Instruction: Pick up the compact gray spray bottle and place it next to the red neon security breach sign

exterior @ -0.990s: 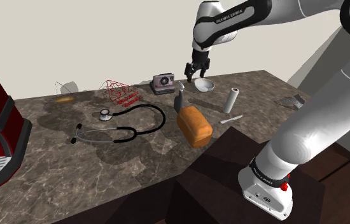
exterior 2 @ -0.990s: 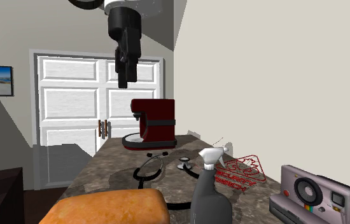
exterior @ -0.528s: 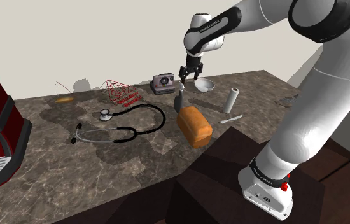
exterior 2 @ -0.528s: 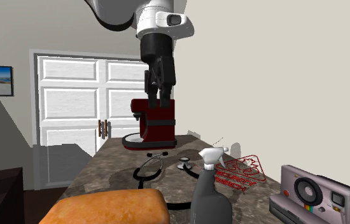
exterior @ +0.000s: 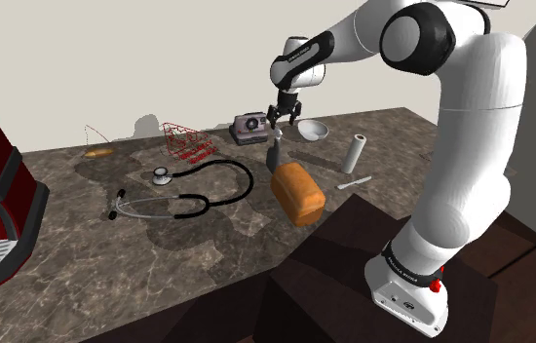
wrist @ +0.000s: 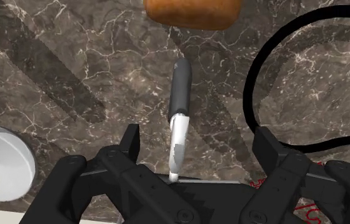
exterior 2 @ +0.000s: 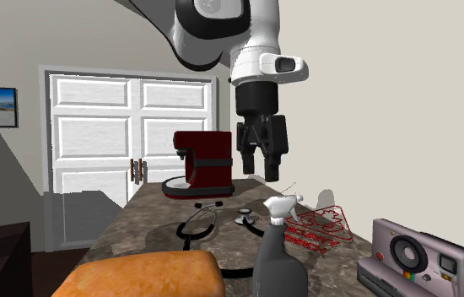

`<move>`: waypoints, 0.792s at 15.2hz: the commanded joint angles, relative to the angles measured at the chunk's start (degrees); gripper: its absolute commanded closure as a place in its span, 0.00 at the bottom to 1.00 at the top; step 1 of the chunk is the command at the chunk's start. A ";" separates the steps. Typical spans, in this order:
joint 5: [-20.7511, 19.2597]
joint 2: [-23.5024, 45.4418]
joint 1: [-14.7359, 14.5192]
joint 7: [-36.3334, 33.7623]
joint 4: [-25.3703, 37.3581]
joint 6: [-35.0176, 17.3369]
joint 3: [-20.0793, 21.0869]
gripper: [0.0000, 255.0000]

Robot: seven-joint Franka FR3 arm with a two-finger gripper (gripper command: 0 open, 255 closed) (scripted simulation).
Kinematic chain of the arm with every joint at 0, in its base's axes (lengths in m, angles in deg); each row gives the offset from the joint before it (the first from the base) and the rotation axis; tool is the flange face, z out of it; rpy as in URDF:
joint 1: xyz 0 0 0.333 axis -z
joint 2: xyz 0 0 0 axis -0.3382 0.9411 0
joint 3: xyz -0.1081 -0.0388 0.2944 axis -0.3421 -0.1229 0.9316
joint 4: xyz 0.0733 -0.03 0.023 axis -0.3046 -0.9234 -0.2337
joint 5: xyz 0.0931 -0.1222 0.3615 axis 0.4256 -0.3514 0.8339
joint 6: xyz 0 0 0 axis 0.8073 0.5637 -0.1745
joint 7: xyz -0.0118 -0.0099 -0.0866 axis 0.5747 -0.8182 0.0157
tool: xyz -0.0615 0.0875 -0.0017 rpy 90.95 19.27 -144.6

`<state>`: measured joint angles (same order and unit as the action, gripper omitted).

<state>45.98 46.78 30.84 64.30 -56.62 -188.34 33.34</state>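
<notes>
Your pincer (exterior: pixel 285 119) has dropped and swung from over white bowl (exterior: pixel 313 130) to just above spray bottle (exterior: pixel 274 154) since a second ago; bottle unmoved. Bottle: dark gray body, white trigger head, upright on marble bench (exterior: pixel 110 253), just beside orange bread loaf (exterior: pixel 298 192). Pincer released, fingers wide apart above bottle's head, no contact. Red sign (exterior: pixel 188 144) stands toward shoulder view's left, apart from bottle. Stethoscope (exterior: pixel 198 190) lies near.

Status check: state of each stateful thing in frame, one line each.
gripper, jaws open, above the spray bottle, not touching it.
spray bottle, upright on the counter, unheld.
double doors, shut.
white roll, standing on end.
bowl, upright.
</notes>
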 commanded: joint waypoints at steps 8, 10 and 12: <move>1.73 8.89 1.56 0.47 6.03 -3.03 0.32 0.00; 1.84 9.72 1.62 0.53 6.08 -3.82 0.40 0.00; 1.83 9.73 1.62 0.53 6.09 -3.82 0.40 0.00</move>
<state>47.80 56.36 32.46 64.84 -50.64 -192.08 33.73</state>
